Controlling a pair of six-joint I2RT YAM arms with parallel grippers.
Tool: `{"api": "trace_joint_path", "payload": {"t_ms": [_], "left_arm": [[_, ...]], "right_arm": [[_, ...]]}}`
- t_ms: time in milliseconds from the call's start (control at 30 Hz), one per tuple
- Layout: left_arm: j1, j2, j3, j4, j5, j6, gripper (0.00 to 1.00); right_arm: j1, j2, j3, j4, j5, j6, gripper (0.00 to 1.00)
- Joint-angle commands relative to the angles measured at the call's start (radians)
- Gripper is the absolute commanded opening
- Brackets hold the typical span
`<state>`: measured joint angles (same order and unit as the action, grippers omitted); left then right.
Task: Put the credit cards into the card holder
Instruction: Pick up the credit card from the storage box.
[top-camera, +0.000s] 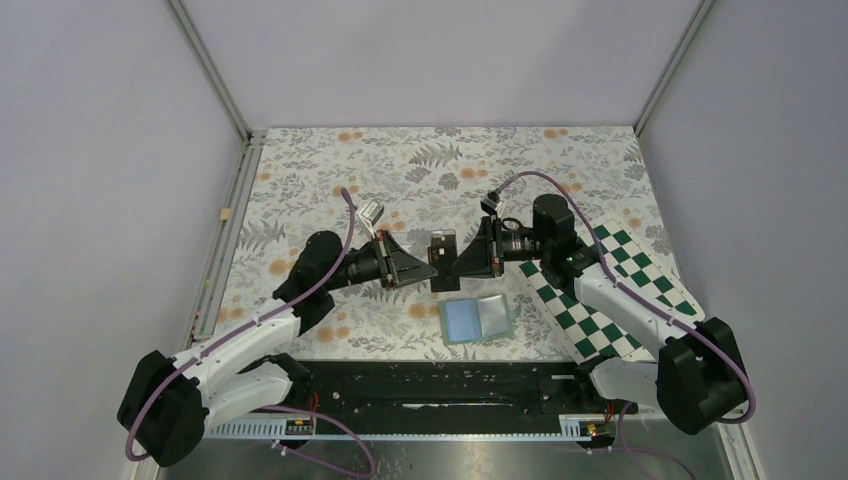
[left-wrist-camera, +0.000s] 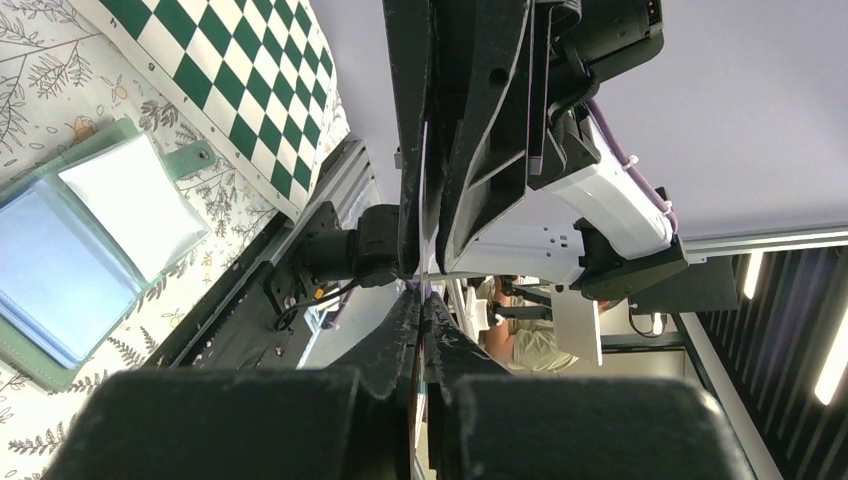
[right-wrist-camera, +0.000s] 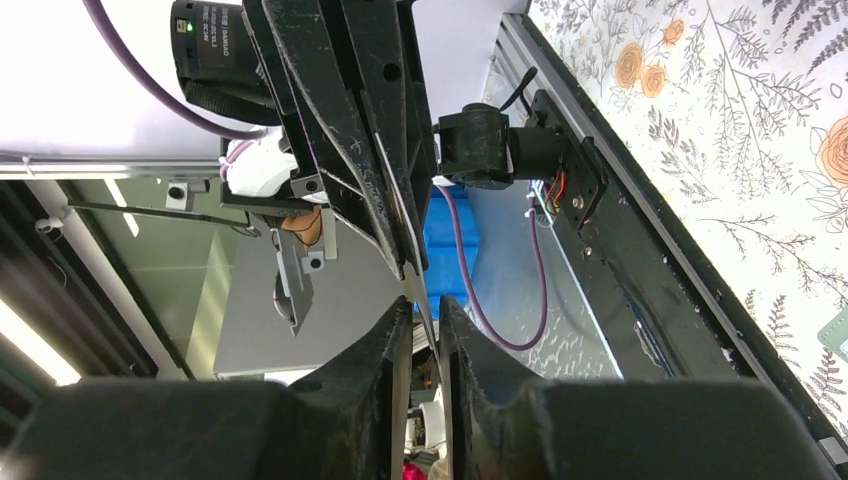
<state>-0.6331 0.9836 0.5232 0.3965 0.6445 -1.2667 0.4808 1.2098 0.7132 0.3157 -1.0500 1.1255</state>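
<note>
Your left gripper (top-camera: 428, 268) is clenched on a black card (top-camera: 441, 250), held roughly level above the middle of the bench (top-camera: 330, 180). Your right gripper (top-camera: 457, 266) meets it tip to tip from the other side. In the right wrist view its fingers (right-wrist-camera: 395, 340) stand a narrow slot apart with the card's thin edge running between them. You cannot tell whether the pads touch the card. The holder (top-camera: 477, 320) lies open and flat just nearer to you than the card and slightly to the right, pale blue pockets up. Its near edge is close to the black rail (top-camera: 440, 385) along the front of the bench. Its right edge sits just beside the chequered board (top-camera: 610, 290), which runs slantwise under your right arm towards the right wall. You have open floral surface behind the grippers up to the back wall, and more to the left as far as the metal side rail (top-camera: 225, 230). The tight room is on the right, where holder, board and right arm crowd together. The strip between the holder and the front rail is also narrow.
</note>
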Motion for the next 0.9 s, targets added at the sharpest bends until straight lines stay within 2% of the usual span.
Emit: {"api": "trace_joint_path", "payload": {"t_ms": [0,67,133,233,267,400,533,633,700,867], "left_arm": [[-0.002,0.012,0.015,0.072,0.029,-0.007,0.00],[-0.001,0.019,0.014,0.077,0.035,-0.009,0.00],[-0.002,0.024,0.011,0.082,0.039,-0.012,0.00],[-0.001,0.027,0.007,0.083,0.037,-0.013,0.00],[-0.002,0.029,0.006,0.082,0.035,-0.015,0.05],[0.000,0.016,0.016,0.011,0.009,0.023,0.44],[0.000,-0.006,0.023,-0.179,-0.092,0.096,0.64],[0.001,-0.004,0.019,-0.316,-0.174,0.126,0.66],[0.000,0.009,0.001,-0.347,-0.194,0.127,0.67],[0.000,0.081,-0.051,-0.328,-0.181,0.119,0.64]], "right_arm": [[0.019,0.012,0.017,0.067,-0.053,0.014,0.22],[0.019,0.015,0.013,0.079,-0.054,0.017,0.22],[0.020,0.018,0.010,0.108,-0.059,0.029,0.18],[0.019,0.031,0.012,0.126,-0.081,0.034,0.03],[0.019,0.033,0.012,0.125,-0.090,0.032,0.00],[0.018,0.024,0.010,0.057,-0.083,-0.046,0.00],[0.011,-0.008,0.029,-0.222,0.016,-0.275,0.00],[-0.012,-0.039,0.028,-0.427,0.110,-0.445,0.00],[-0.039,-0.056,0.007,-0.518,0.170,-0.524,0.00],[-0.098,-0.119,-0.132,-0.560,0.374,-0.622,0.00]]}}
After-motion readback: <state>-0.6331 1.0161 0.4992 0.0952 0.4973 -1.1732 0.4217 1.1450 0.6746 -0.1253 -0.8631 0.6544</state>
